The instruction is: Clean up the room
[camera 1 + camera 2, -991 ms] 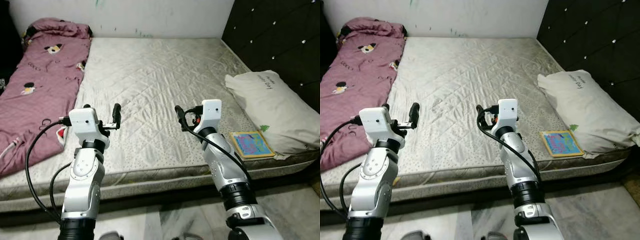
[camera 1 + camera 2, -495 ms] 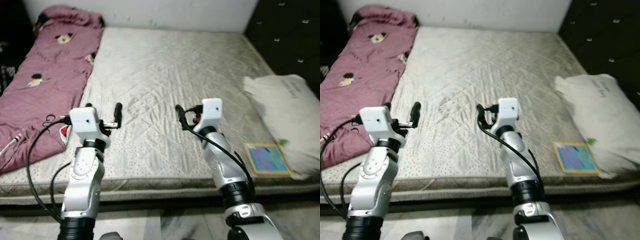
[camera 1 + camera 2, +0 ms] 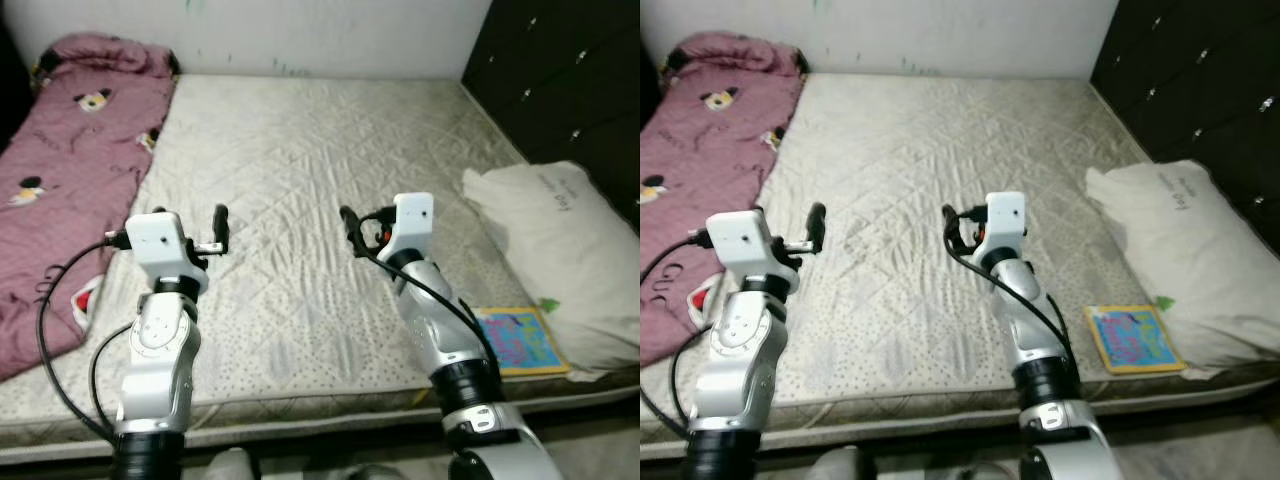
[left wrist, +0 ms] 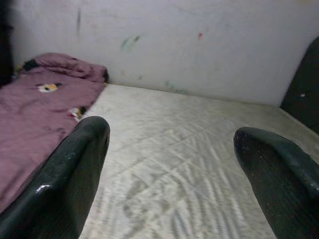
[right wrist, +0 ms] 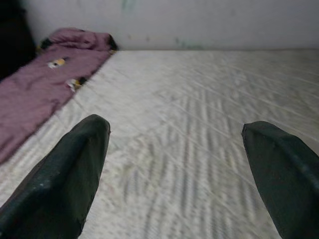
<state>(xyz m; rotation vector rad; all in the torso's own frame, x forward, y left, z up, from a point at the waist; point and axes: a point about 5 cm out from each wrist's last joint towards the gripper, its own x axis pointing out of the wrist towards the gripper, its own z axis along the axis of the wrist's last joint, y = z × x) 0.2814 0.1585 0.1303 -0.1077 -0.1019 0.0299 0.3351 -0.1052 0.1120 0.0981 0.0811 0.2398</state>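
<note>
Both arms are raised over the near part of the mattress [image 3: 300, 170], the left gripper [image 4: 174, 164] and right gripper [image 5: 174, 164] each empty with fingers spread wide. The clutter lies to the sides: a crumpled maroon blanket [image 3: 70, 150] at far left, a colourful book [image 3: 515, 338] at the near right edge beside the pillow [image 3: 555, 250]. Reaching for the thin, flat book risks the fingers sliding over it or nudging it off the edge.

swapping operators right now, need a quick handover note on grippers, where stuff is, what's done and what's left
Left gripper: open, empty, held over the mattress near its front edge.
Right gripper: open, empty, held over the mattress's middle front.
Things: purple blanket lies rumpled along the bed's left side; pillow sits at the right by the dark headboard; a colourful book lies at the front right corner beside the pillow.
Done: nothing visibly tidied.
Left: probably pick up the book, straighten blanket and pillow.
</note>
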